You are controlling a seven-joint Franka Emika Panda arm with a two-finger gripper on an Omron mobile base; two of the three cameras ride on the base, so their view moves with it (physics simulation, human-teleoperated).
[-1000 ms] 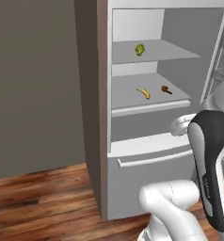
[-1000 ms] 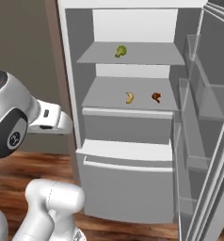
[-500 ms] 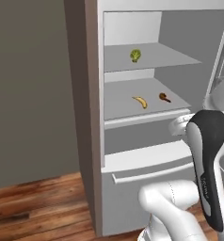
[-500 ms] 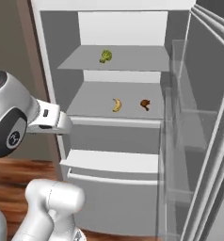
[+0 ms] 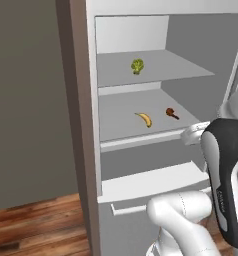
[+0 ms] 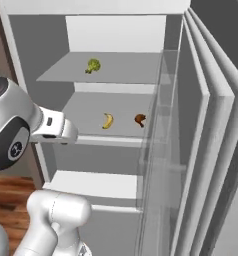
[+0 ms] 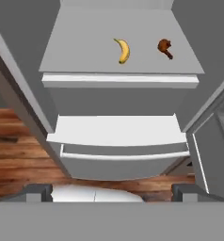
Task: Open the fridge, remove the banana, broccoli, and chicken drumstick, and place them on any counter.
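The fridge stands open, so the job in hand is the first reach: on its middle shelf the banana lies beside the chicken drumstick, with the broccoli one shelf above. The end effector, spread wide and empty, hangs low before the shelf lip. It should rise over that lip, then straddle the banana across its narrow width.

No readable text — apparently none.

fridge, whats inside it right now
Inside the open silver-grey fridge: a green broccoli floret on the upper shelf; a yellow banana and reddish-brown chicken drumstick below. Bottom drawer contents are hidden.
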